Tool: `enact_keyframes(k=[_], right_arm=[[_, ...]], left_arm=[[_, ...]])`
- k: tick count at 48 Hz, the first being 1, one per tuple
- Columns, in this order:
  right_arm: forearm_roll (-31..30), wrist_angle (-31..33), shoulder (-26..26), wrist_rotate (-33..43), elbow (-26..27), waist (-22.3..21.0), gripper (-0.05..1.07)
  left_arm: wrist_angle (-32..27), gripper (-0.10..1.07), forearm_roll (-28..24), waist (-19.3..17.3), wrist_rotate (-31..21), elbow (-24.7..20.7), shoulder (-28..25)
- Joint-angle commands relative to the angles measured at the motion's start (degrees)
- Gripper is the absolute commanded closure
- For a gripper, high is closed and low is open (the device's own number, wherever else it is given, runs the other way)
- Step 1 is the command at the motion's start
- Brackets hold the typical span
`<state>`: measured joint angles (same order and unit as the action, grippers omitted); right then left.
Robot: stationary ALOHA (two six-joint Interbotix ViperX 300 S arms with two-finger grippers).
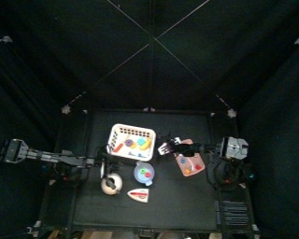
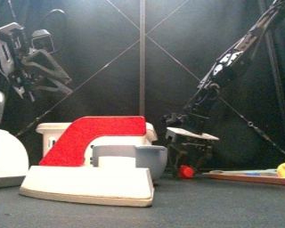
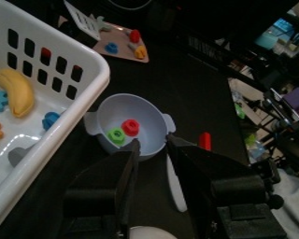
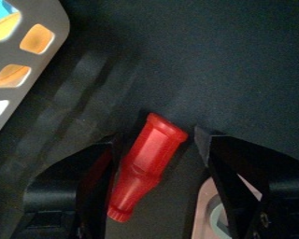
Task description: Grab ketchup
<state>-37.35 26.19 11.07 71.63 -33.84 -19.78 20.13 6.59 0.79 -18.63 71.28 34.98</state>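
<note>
The ketchup (image 4: 145,165) is a small red bottle lying flat on the black table. My right gripper (image 4: 156,140) hangs low over it, open, with one jaw on each side of the bottle and neither touching it. From the front, the ketchup (image 2: 187,171) shows as a red spot under the right gripper (image 2: 188,141). In the top view the right gripper (image 1: 177,147) sits just right of the basket and hides the bottle. The left gripper (image 3: 152,147) rests raised at the table's left, jaws a narrow gap apart and empty.
A white basket (image 1: 132,131) of toys stands at the back middle. A pale bowl (image 3: 105,103) holds red and green rings. A pink board (image 1: 190,166) lies under the right arm. A red-and-white toy iron stands near the front edge.
</note>
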Motion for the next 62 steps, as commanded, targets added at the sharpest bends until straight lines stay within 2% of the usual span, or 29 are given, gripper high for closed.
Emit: enact_keyframes(k=[1, 7, 14, 18, 37, 62], right_arm=[[0.18, 0.35, -1.05, 0.09, 0.35, -0.09, 0.09], [0.44, 0.62, -1.05, 0.18, 0.44, 0.00, 0.18], [0.79, 1.05, -1.14, 0.09, 0.79, 0.09, 0.37], [0.79, 1.05, -1.49, 0.09, 1.05, 0.35, 0.45], [0.88, 1.41, -5.71, 0.18, 1.67, 3.25, 0.44], [0.88, 1.41, -5.71, -0.09, 2.29, 3.96, 0.44]], left_arm=[[0.53, 0.25, 0.00, -0.09, 0.09, -0.62, 0.00], [0.53, 0.25, 0.09, -0.09, 0.09, -0.62, 0.00], [0.53, 0.25, 0.09, -0.09, 0.09, -0.62, 0.00], [0.53, 0.25, 0.00, -0.09, 0.09, -0.62, 0.00], [0.53, 0.25, 0.00, -0.09, 0.09, -0.62, 0.00], [0.53, 0.25, 0.00, -0.62, 0.09, -0.70, 0.00]])
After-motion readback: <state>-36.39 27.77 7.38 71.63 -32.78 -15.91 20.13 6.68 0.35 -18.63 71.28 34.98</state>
